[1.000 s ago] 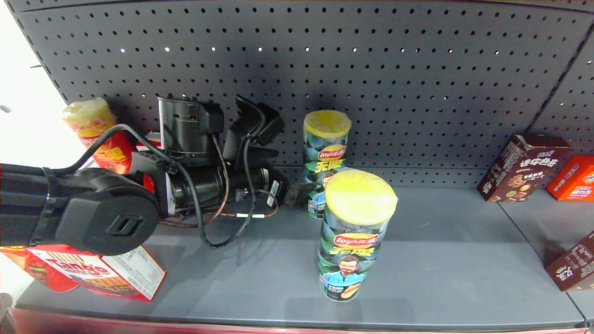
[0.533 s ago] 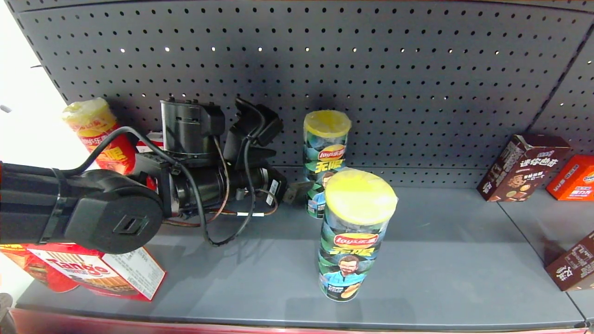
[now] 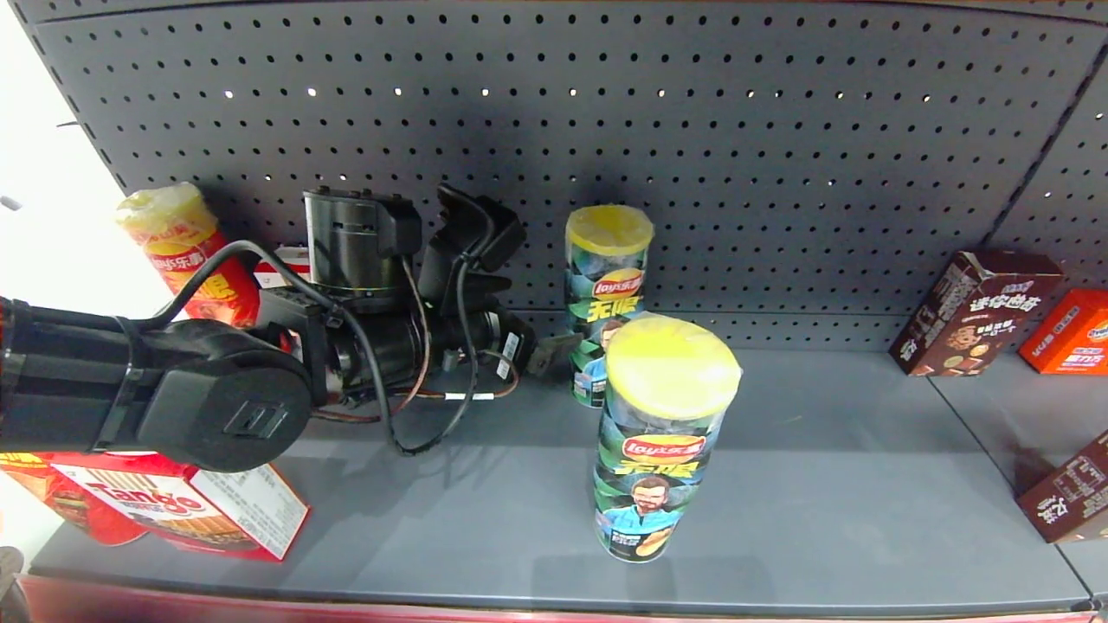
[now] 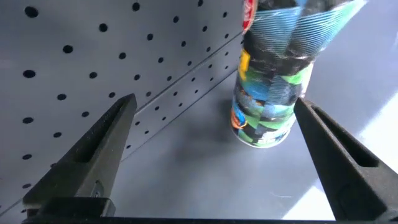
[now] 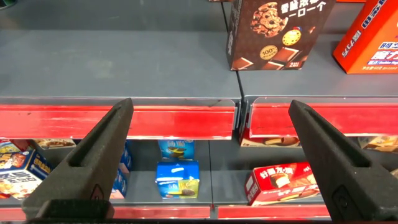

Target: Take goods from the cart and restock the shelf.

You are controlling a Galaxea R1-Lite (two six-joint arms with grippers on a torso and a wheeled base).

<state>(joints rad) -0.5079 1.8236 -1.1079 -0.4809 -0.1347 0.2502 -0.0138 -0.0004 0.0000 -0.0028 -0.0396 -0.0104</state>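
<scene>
Judging from the shelf (image 3: 822,450), two chip cans stand restocked: the far can (image 3: 608,285) just beyond my left gripper (image 4: 214,104), fingers apart and empty, the near can (image 3: 662,433) in front. Likewise my right gripper (image 5: 209,109) gapes empty; further restocking probably remains.

Perforated grey back panel (image 3: 554,112) noted. A red crisp can (image 3: 186,251) stands upright against it at far left, with a red wafer box (image 3: 186,510) nearer the front. At right, a brown biscuit box (image 3: 974,311) sits just beside an orange box (image 3: 1069,333).
</scene>
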